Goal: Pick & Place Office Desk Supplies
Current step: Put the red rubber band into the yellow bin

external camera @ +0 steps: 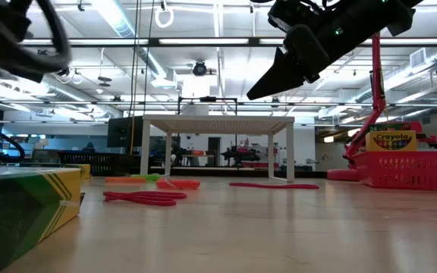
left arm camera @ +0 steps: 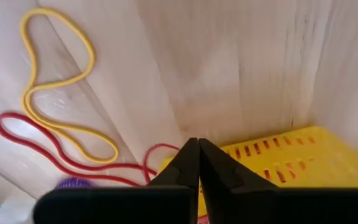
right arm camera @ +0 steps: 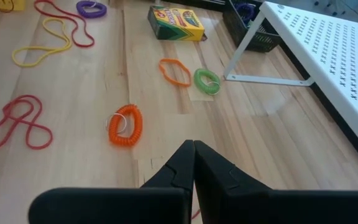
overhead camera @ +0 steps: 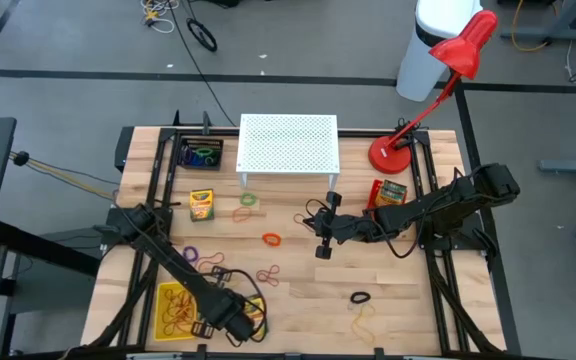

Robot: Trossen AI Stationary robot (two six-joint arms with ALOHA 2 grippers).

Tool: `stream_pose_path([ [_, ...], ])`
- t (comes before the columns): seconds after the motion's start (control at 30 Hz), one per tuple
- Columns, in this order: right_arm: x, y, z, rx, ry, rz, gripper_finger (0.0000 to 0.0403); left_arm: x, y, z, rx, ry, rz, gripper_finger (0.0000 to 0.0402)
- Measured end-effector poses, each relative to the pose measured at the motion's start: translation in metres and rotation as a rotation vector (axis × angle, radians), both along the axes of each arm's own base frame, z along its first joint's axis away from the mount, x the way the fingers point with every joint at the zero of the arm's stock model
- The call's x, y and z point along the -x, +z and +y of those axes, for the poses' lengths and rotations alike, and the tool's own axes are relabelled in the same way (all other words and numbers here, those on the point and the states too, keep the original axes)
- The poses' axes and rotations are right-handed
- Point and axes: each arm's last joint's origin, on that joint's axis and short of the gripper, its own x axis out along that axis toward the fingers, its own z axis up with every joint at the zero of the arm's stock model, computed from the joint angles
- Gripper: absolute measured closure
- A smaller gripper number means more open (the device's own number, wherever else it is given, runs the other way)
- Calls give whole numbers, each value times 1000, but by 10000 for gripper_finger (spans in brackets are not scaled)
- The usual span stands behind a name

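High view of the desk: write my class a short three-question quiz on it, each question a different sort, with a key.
1. True or false: the red desk lamp stands on the white perforated stand.
2. Multiple choice: the left pincer is near A) the yellow basket, B) the red basket, C) the black basket.
3. Fill in: on the bare wood beside the black basket lies a box of ____.

Key: 1 false, it stands on the table beside the stand. 2 A. 3 crayons.
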Motion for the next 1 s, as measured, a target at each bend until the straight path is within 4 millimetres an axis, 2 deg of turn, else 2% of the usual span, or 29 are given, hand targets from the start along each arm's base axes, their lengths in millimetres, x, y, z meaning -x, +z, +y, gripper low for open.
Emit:
stream_pose_path([
  [0.1,0,0,0,-1,1,0,386,-1,1,-1,-4,17,-10,382],
  [0.23,0,0,0,-2,3,0,386,-1,1,0,-12,23,-7,337],
  [0.43,0,0,0,-1,3,1,386,3,-18,-4,-77,23,67,262],
  [0.6,0,0,0,-2,3,0,386,9,-27,-2,-166,14,141,235],
  [0.73,0,0,0,-2,3,-1,386,10,-29,-1,-174,23,170,258],
  [0.8,0,0,0,-2,3,-1,386,10,-29,-1,-173,23,172,290],
  [0.93,0,0,0,-2,3,-2,386,10,-27,0,-179,13,177,379],
  [1.0,0,0,0,-2,3,-2,386,8,-22,-1,-208,1,163,392],
])
